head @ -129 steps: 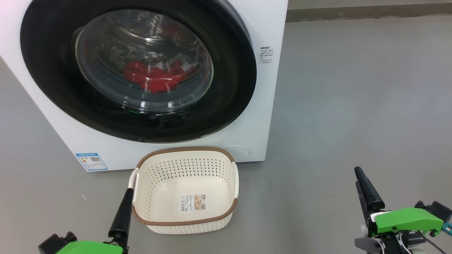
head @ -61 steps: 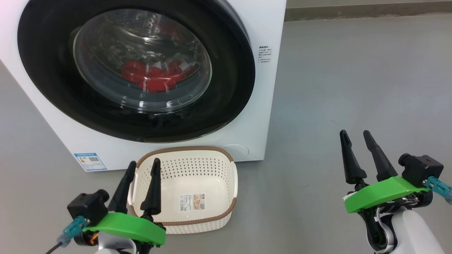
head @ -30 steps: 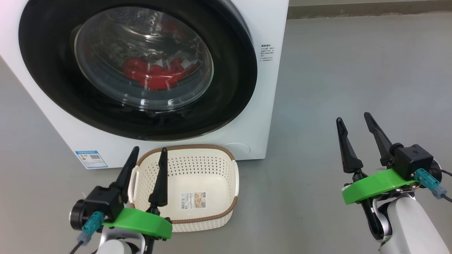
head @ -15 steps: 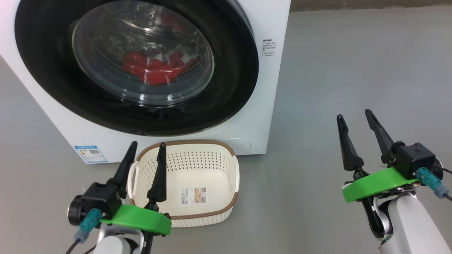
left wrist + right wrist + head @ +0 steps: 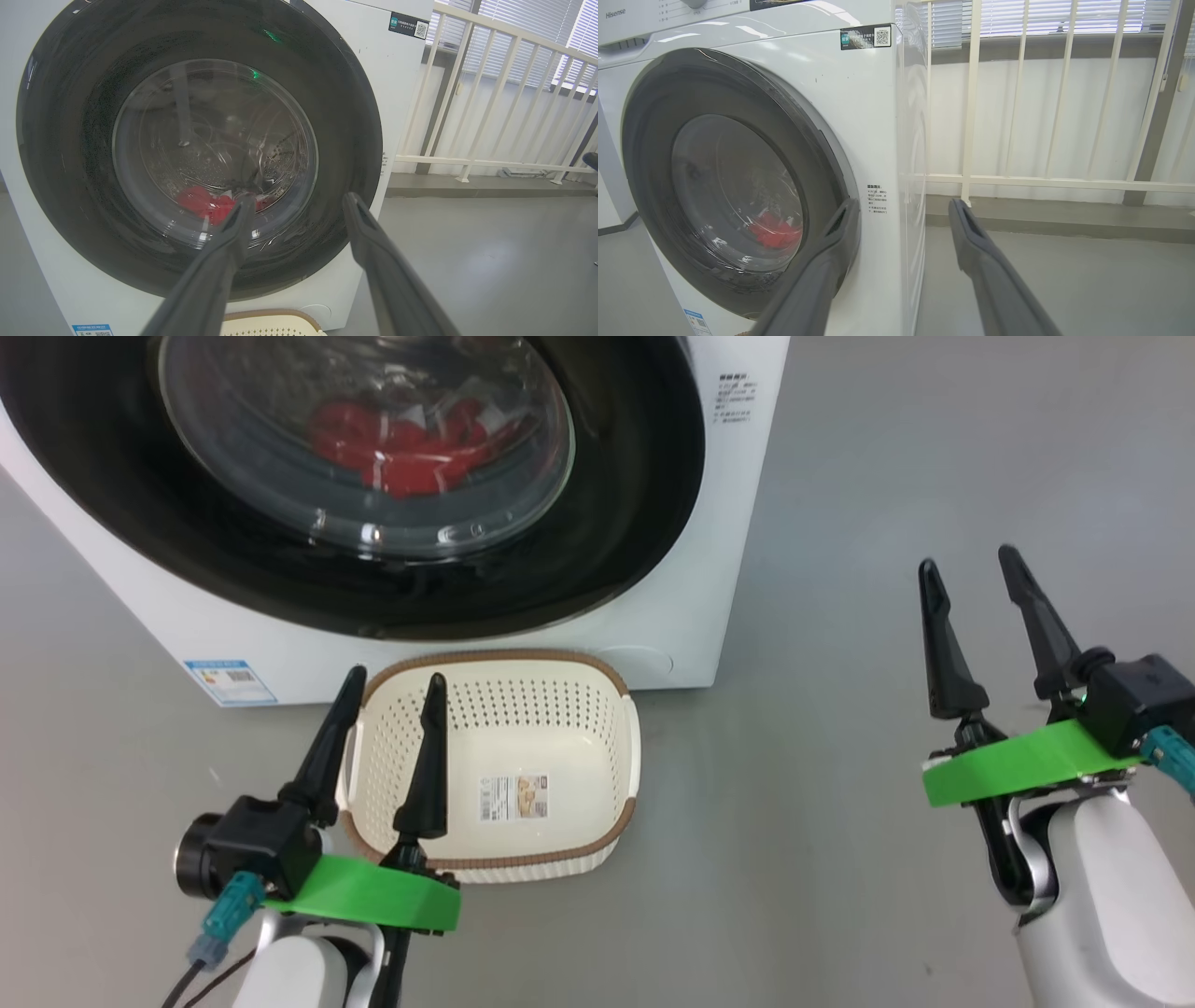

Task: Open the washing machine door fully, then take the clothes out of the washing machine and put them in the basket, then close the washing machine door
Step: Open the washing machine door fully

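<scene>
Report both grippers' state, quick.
Left gripper: jaws open, holding nothing.
Right gripper: jaws open, holding nothing.

One washing machine (image 5: pixel 714 569), one basket (image 5: pixel 597 709)

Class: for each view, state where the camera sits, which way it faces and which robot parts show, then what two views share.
Head view: on the head, looking forward and down at the basket and washing machine door; left gripper and right gripper show, open.
Left wrist view: on the left wrist, facing the door squarely; own fingers below.
Right wrist view: on the right wrist, facing the door obliquely; own fingers below.
Shared: both wrist views show the red clothes behind the glass and the white railing.
</scene>
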